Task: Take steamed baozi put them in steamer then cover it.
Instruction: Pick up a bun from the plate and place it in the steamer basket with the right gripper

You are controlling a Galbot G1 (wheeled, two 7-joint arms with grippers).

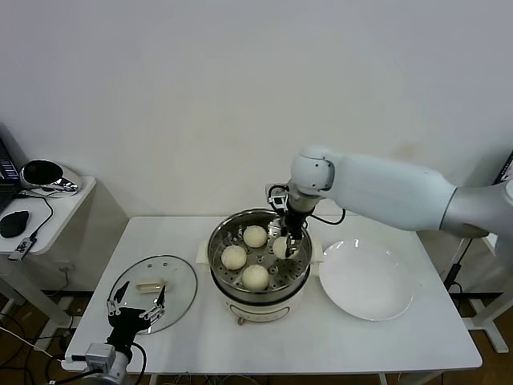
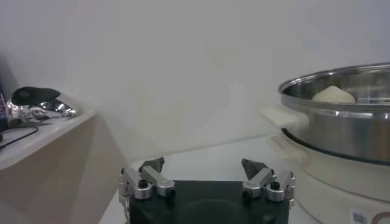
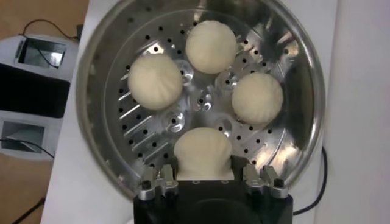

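Your right end effector (image 1: 287, 241) is down inside the round shiny stainless-steel steamer (image 1: 218, 241) with the perforated floor, pinching the fourth small round cream-white baozi (image 3: 203, 152) between its fingers; the bun sits at or just above the floor, and contact with the floor cannot be told. The other three cream-white baozi (image 1: 255, 236) already lie in the basket, near each other but apart. The steamer stands on its cream-white pot base about mid-tabletop, between the lid and the flat white round plate (image 1: 367, 281), which lies toward the right edge.

Handling: the buns look soft, light and easily dented, so you want a gentle release and a straight lift out, clear of the neighbours. They seem slightly tacky, so one may cling to a pad.

The round clear glass cover (image 1: 181, 281) with a metal rim lies flat near the front-left corner of the tabletop. Your left end effector (image 1: 136, 309) hovers over its near edge with fingers spread wide, holding nothing. Judge the lid as rigid, heavier than a bun, smooth and breakable; the glass is slippery. Take hold of it by the cream-white oblong handle (image 1: 150, 285) at its centre, across the short width, and keep it level when setting it on the steamer rim.
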